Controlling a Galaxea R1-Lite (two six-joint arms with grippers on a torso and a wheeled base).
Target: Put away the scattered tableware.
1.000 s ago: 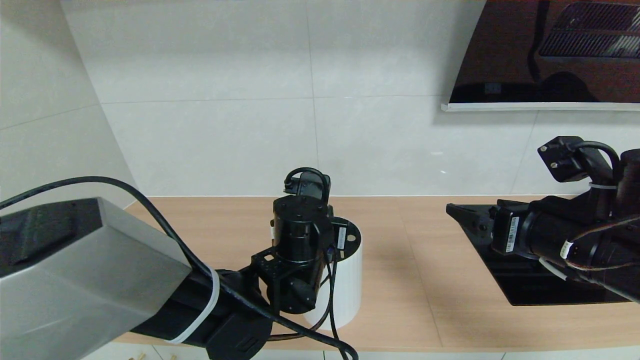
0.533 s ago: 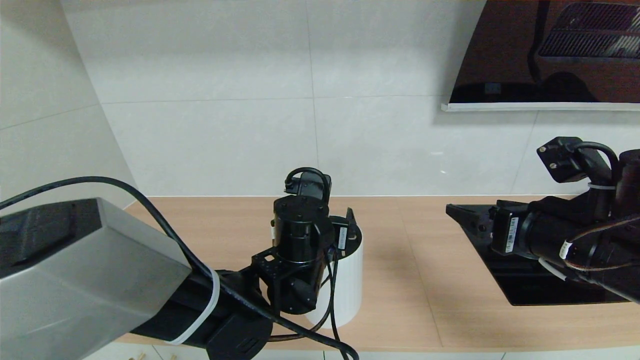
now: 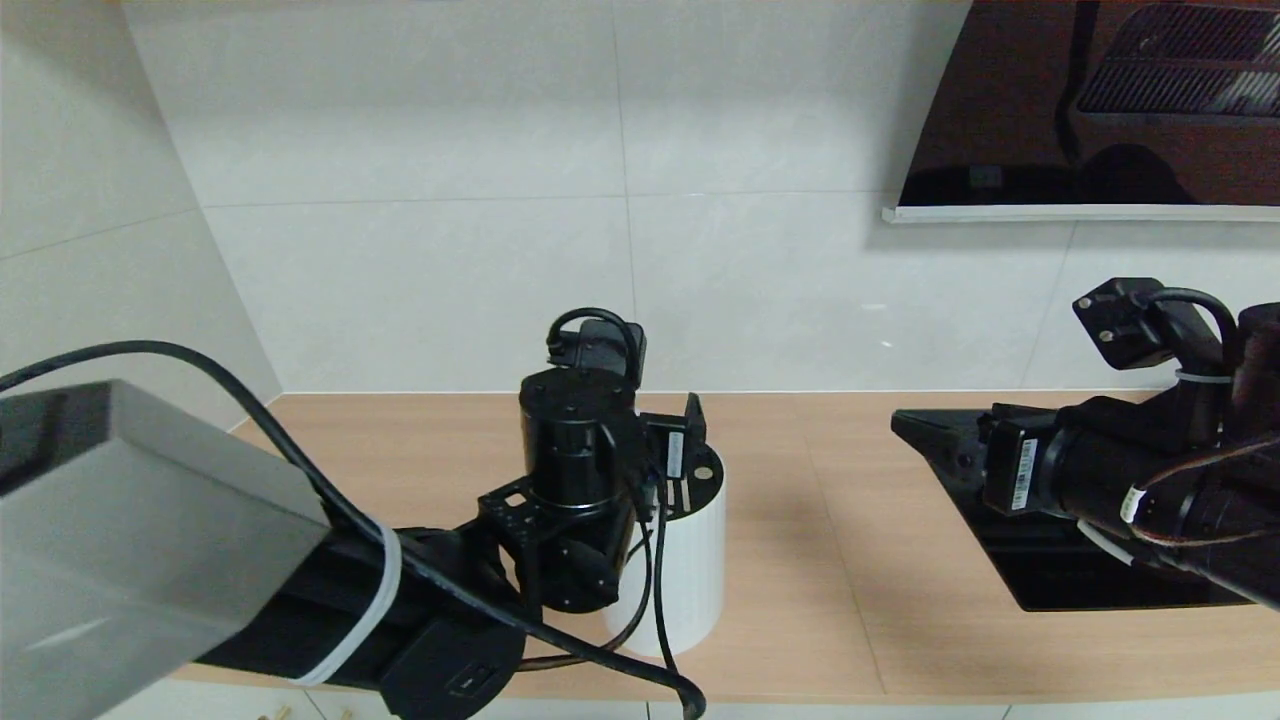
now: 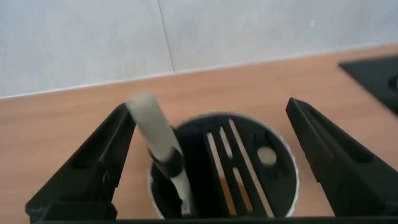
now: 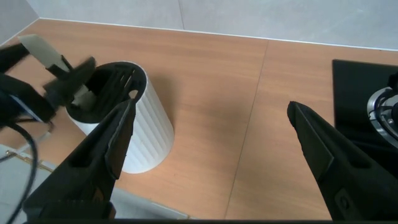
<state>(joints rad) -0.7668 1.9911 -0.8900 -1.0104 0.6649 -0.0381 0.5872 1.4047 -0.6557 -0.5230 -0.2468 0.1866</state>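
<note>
A white ribbed utensil holder (image 3: 690,570) with a black slotted top (image 4: 239,165) stands near the front of the wooden counter (image 3: 800,540). A utensil with a cream handle (image 4: 152,127) leans out of one slot, its lower end hidden inside. My left gripper (image 4: 210,111) hangs just above the holder, open, its fingers (image 4: 93,165) standing wide on either side of the rim and the handle close to one of them. My right gripper (image 5: 210,107) is open and holds nothing, out over the counter to the right of the holder (image 5: 134,124), beside the cooktop.
A black cooktop (image 3: 1050,570) is set into the counter at the right, with a burner (image 5: 382,106) near my right arm. A dark range hood (image 3: 1100,100) hangs above it. A tiled wall (image 3: 620,250) closes off the back, and the counter's front edge runs just below the holder.
My left arm has shifted a little to the left and its wrist has risen slightly above the holder, so one finger now shows. The right arm has hardly moved.
</note>
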